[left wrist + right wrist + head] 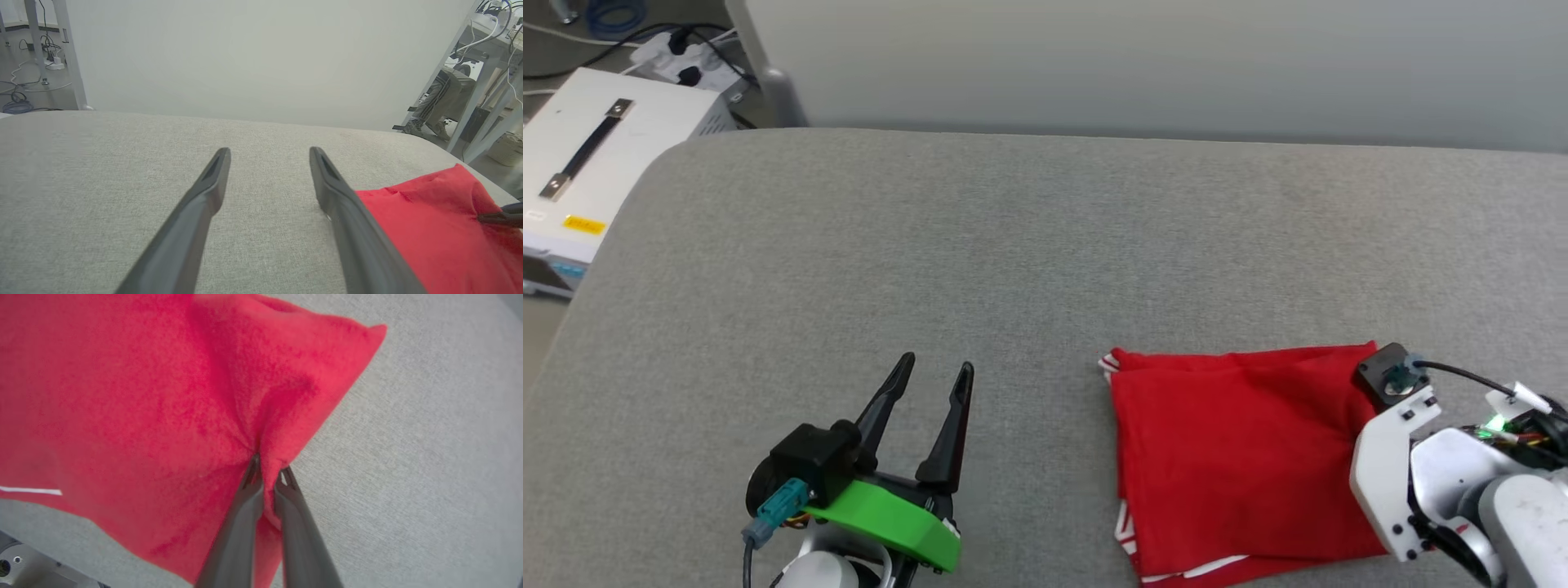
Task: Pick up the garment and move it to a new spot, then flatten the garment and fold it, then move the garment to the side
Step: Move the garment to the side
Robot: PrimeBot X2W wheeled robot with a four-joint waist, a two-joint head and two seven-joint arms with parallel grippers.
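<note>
The garment [1233,457] lies folded into a red rectangle on the grey cushion [1013,269], at the lower right of the head view, with white striped trim at its left and near edges. My right gripper [269,469] is shut on a pinched ridge of the garment [143,396] along its right edge; in the head view its fingers are hidden under the white wrist [1396,465]. My left gripper [935,369] stands open at the lower left, left of the garment and apart from it. In the left wrist view the left gripper [269,153] is open, with the garment [429,228] beside its right finger.
A white box with a black handle [588,155] and cables sit off the cushion's far left corner. A pale wall runs behind the cushion. A seated person's legs [441,102] and table legs show at the far right of the left wrist view.
</note>
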